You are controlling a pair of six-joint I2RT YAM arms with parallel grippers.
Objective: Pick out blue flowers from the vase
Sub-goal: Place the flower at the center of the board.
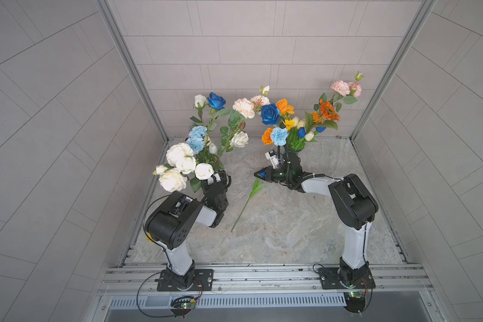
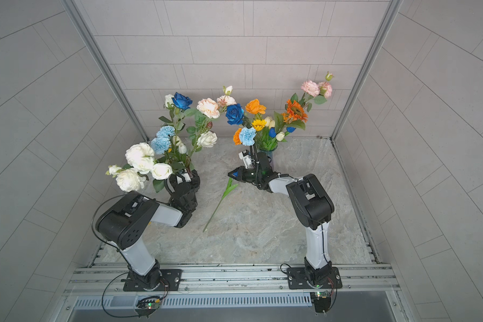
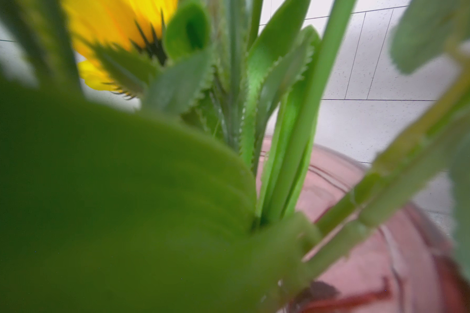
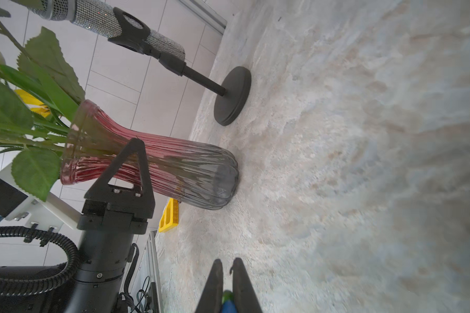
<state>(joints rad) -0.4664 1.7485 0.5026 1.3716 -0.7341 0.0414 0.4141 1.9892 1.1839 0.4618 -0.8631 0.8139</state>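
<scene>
On the bench (image 1: 290, 223) we see the pink vase (image 4: 187, 168) holding light blue carnations (image 1: 197, 138) and a dark blue rose (image 1: 216, 101); the left hand (image 4: 135, 151) clasps its neck. Beside that vase, the right hand (image 4: 227, 268) is pinched tight on a blue tulip (image 1: 247, 201), whose stem slants down toward the bench.

Bright even light; blurry left-wrist close-up
</scene>
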